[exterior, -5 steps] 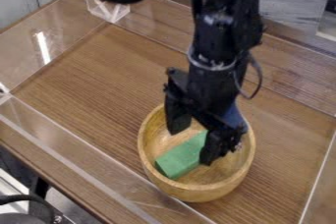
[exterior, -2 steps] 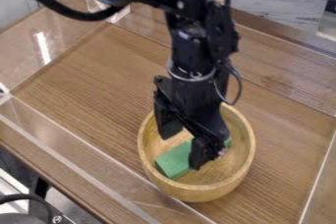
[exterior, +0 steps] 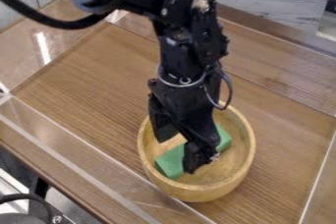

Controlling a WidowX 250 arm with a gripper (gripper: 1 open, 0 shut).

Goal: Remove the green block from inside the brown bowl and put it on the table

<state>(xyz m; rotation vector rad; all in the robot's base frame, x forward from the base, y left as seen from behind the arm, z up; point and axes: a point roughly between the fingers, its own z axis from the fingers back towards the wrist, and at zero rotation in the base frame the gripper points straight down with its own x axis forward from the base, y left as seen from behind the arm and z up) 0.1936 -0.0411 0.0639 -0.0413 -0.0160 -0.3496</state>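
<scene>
One stiff, light-looking block (exterior: 175, 159) lies in the bowl (exterior: 156, 176) beneath your open gripper (exterior: 186, 148); pinch its long sides near the middle, since smooth faces may slip.

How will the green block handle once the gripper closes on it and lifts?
The green block looks stiff, judging by its straight edges and flat shape, so it probably won't sag. Its plain surface looks fairly smooth and might slip a little. Lying flat in the brown bowl, it seems unlikely to roll.
</scene>
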